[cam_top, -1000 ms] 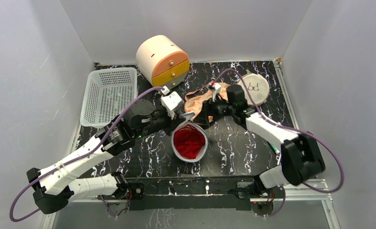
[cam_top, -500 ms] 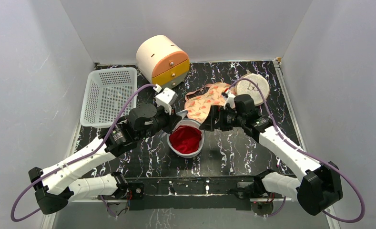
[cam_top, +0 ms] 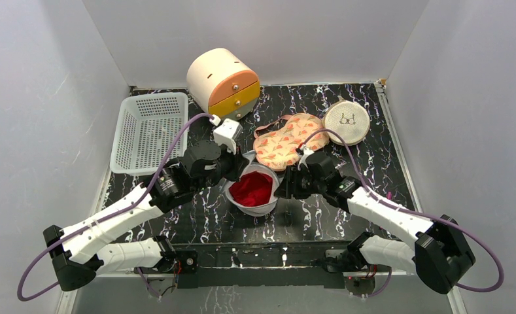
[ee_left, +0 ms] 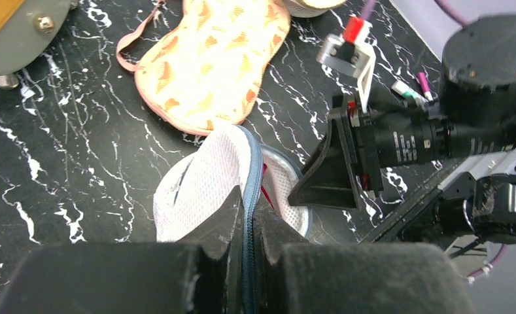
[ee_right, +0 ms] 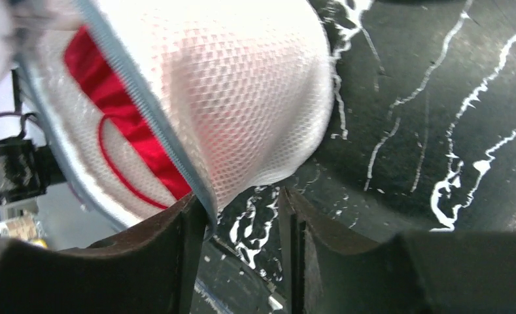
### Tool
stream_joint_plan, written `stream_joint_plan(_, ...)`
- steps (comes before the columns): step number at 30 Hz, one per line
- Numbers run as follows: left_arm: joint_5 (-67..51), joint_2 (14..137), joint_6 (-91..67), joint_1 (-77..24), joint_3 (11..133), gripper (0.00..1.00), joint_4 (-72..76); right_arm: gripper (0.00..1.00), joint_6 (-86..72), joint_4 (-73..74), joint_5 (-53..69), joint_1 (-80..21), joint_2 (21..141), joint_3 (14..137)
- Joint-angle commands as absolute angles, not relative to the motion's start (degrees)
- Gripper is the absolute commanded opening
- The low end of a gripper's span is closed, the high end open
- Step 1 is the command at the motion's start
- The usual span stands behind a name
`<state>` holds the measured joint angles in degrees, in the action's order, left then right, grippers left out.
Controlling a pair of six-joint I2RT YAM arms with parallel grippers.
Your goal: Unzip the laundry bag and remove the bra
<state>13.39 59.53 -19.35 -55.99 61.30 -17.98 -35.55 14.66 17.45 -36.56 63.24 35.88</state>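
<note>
At the middle of the bench my left jaws clench the rim of the bag, bra inside. My right jaws gape beside it. A hard tug there could pull the rim from my left jaws.

Laundry bag: white fine-mesh, blue-grey zip band round the rim, sits mid-table toward the near edge. Unzipped, mouth gaping upward and tipped a bit to the right, the mesh lid flap standing up at its far-left side. Red bra bunched inside, fills most of the opening, thin red strap loops against the inner mesh wall
</note>
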Motion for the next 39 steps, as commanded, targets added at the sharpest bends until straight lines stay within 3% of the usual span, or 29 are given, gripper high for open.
stream_joint_plan(1,19.29,58.57,-21.12,-55.99,62.97,0.00,-19.03,0.36,-39.81,0.92,12.38,-36.77,61.90,33.22)
stream_joint_plan(5,21.06,59.16,-20.89,-55.99,64.79,0.00,-21.51,0.15,-36.69,3.15,11.83,-36.87,62.15,34.44)
stream_joint_plan(10,26.85,62.41,-21.28,-54.58,67.84,0.00,-28.27,0.00,-30.43,11.75,8.97,-36.84,61.98,36.91)
stream_joint_plan(14,21.60,64.00,-22.24,-49.89,68.65,0.00,-30.64,0.00,-29.79,13.04,7.84,-36.79,60.78,36.90)
stream_joint_plan(21,-1.65,61.29,-23.06,-36.04,63.85,0.00,-26.05,0.00,-29.81,11.34,9.12,-36.81,60.18,36.77)
stream_joint_plan(27,-13.24,62.93,-25.79,-25.85,61.95,0.00,-26.90,0.00,-27.64,13.96,8.12,-36.79,60.04,38.08)
stream_joint_plan(31,-11.93,64.82,-24.79,-24.01,60.78,0.11,-29.60,0.00,-27.34,14.03,8.78,-36.78,59.57,38.27)
stream_joint_plan(39,3.65,65.34,-17.35,-23.99,63.26,0.53,-37.11,0.00,-27.60,12.73,11.83,-36.80,60.48,39.73)
